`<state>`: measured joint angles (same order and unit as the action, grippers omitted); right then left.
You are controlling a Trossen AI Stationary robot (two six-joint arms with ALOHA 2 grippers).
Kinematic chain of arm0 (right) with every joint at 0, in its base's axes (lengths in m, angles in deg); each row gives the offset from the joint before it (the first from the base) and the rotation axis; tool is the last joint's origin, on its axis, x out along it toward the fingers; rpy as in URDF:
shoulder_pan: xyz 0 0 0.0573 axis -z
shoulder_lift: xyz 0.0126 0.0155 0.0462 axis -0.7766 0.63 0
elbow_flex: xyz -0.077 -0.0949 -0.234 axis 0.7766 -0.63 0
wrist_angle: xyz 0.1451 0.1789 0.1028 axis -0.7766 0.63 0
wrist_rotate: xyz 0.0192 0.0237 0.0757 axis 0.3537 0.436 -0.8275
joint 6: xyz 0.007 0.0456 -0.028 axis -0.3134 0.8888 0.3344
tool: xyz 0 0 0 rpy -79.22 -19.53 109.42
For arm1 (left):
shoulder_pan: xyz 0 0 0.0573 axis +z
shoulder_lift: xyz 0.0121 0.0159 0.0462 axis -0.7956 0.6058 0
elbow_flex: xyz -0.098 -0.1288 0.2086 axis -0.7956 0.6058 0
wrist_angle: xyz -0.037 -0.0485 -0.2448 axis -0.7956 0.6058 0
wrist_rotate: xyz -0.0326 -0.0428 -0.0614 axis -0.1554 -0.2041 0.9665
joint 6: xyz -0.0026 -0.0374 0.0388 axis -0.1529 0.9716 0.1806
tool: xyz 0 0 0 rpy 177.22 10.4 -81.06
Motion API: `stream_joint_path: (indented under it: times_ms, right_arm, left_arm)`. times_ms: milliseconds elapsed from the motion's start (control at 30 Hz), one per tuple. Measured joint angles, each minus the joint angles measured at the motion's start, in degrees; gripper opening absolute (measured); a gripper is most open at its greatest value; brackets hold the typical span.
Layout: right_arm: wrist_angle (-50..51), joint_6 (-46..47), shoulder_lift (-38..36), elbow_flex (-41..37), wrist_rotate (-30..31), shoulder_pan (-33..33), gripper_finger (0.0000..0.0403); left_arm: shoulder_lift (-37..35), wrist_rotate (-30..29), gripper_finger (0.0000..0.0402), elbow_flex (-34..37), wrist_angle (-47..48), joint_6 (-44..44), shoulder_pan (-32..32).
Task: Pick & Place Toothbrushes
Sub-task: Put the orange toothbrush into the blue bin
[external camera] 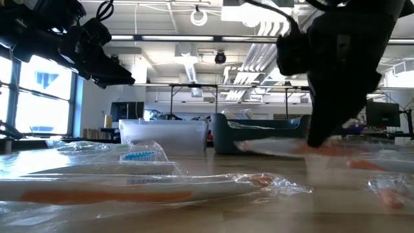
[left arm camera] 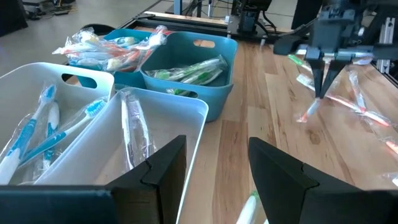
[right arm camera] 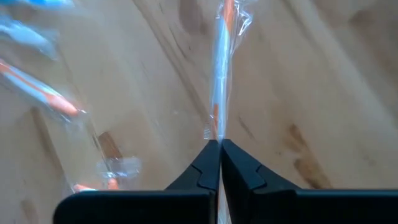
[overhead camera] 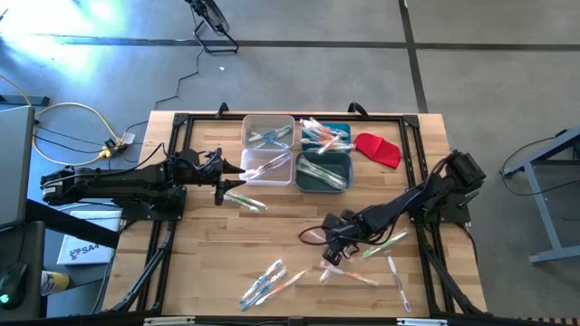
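Toothbrushes (overhead camera: pixel 272 282) in clear wrappers are spread over the wooden table (overhead camera: pixel 290 226), and I'd say the step in hand is the pick itself, with the grab just made and the lift just started.

Taking the white bin (overhead camera: pixel 269 168) as the landmark, biggest things first. The table carries four bins in a block: a second white bin (overhead camera: pixel 268 133) just behind the landmark with blue-handled brushes in it, a teal bin (overhead camera: pixel 323 170) right beside it with green ones, and another teal bin (overhead camera: pixel 328 136) diagonally behind with orange ones. Most of the loose brushes lie well away from the white bin, toward the near edge.

The right arm (overhead camera: pixel 426 195) reaches in from the right side of the table, stretched low, with the right gripper (right arm camera: pixel 220 146) pointing down at the wood, well apart from the white bin. Its jaws are pinched together on an orange-accented toothbrush (right arm camera: pixel 219 74), wrapper and all.

The left arm (overhead camera: pixel 118 181) waits on the other side, with the left gripper (left arm camera: pixel 214 165) hovering just beside the white bin, jaws apart and holding nothing. A green brush (overhead camera: pixel 245 201) lies just below it.

For the next move I'd guess the rest of a straight lift so the crinkly wrapper doesn't drag its neighbours along, then a carry over to the teal bin holding the orange ones. The pinch looks thin, so slipping is the risk.
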<state>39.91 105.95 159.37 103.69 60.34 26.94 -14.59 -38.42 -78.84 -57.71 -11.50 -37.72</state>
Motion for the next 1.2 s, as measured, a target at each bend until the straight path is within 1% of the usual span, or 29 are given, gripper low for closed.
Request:
stream_joint_path:
  times_ms: [133, 433, 600, 800, 933, 1033, 1100, 1200]
  right_arm:
    - [0.0, -2.0, -3.7, 0.0, 3.4, 0.0, 0.0003]
    - [0.3, -10.5, -15.2, 0.1, 14.5, 0.1, 0.0003]
    - [0.4, -17.5, -20.5, 0.1, 20.3, 1.0, 0.0003]
    - [0.2, -30.2, -24.6, 0.1, 25.9, 4.5, 0.0003]
    - [-0.5, -37.3, -25.9, 0.1, 27.6, 8.5, 0.0003]
    - [-1.2, -41.6, -26.5, 0.1, 27.4, 12.4, 0.0003]
    - [-2.5, -44.3, -26.6, 0.1, 26.6, 15.1, 0.0003]
    - [-4.3, -47.9, -26.6, 0.1, 23.4, 19.6, 0.0003]
  left_arm:
    - [0.0, 0.0, 0.0171, 0.0, 0.0, 0.0, 0.0]
    - [0.0, 0.0, 0.0171, 0.0, 0.0, 0.0, 0.0]
    - [0.0, 0.0, 0.0171, 0.0, 0.0, 0.0, 0.0]
    - [0.0, 0.0, 0.0171, 0.0, 0.0, 0.0, 0.0]
    - [0.0, 0.0, 0.0171, 0.0, 0.0, -0.1, 0.0]
    - [0.0, 0.0, 0.0171, 0.0, 0.0, -0.2, 0.0]
    - [0.0, 0.0, 0.0171, 0.0, 0.0, -0.2, 0.0]
    - [0.0, 0.0, 0.0171, 0.0, 0.0, -0.2, 0.0]
